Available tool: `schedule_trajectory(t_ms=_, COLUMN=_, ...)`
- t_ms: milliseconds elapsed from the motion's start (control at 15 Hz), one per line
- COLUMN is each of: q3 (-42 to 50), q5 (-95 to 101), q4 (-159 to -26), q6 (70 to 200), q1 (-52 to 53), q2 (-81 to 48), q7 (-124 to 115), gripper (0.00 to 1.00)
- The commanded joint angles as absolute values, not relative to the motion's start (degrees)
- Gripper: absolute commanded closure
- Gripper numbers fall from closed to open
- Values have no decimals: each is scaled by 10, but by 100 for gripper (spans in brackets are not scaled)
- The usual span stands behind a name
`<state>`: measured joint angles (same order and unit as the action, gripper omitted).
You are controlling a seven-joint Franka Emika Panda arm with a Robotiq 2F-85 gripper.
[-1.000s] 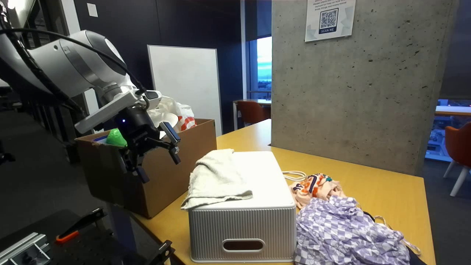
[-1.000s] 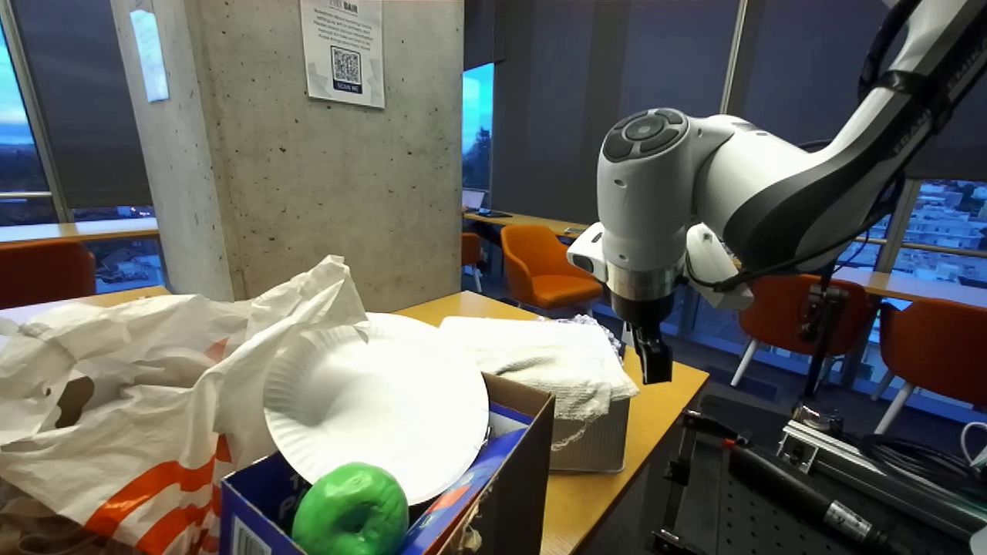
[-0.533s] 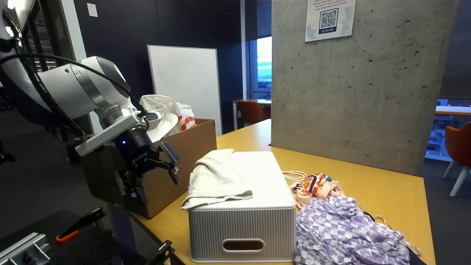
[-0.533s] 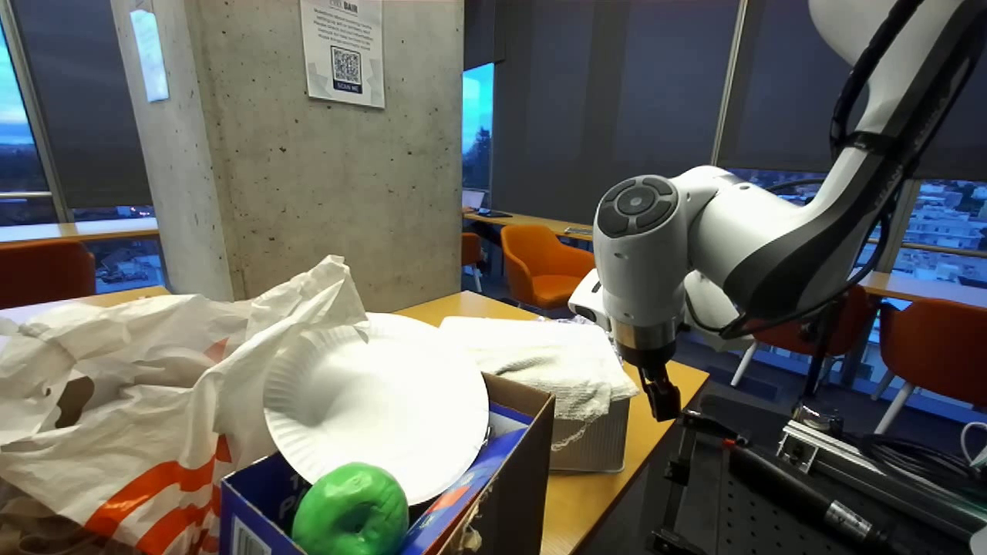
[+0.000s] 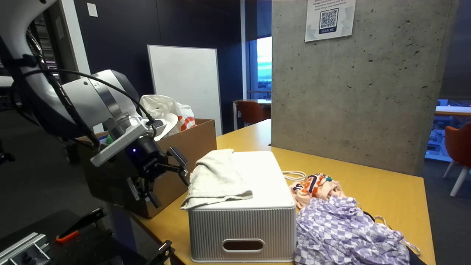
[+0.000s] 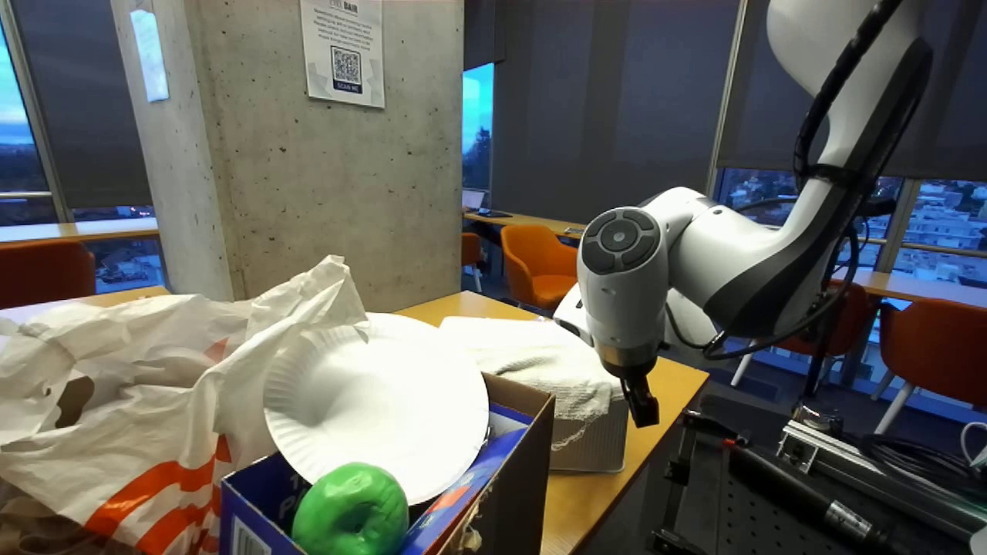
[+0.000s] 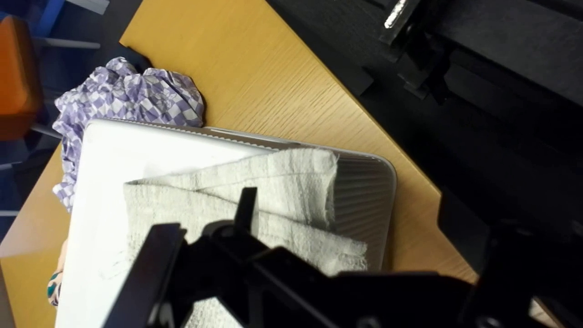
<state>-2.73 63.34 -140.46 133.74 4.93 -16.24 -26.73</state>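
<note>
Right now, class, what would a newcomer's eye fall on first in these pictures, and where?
The white robot arm likely draws the eye first, its open end effector near the pale cloth draped on the ribbed box. A bright green object stands out in the cardboard box, and purple checked fabric lies heaped beside the ribbed box.

The towel (image 5: 219, 180) looks rough cloth, the bin (image 5: 270, 228) ribbed plastic, the table (image 5: 386, 191) wood.
</note>
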Motion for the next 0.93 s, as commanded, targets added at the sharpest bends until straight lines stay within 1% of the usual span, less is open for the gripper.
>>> schedule_trajectory(t_ms=0, q3=-17, q5=663, q4=-1372, q6=1323, q1=57, q2=-204, q7=-299, gripper=0)
schedule_trajectory(t_ms=533, q3=-4, q5=697, q4=-1335, q6=1314, q1=60, q2=-240, q7=-340, gripper=0)
schedule_trajectory(t_ms=867, q3=-14, q5=726, q4=-1320, q6=1276, q1=70, q2=-240, q7=-367, gripper=0)
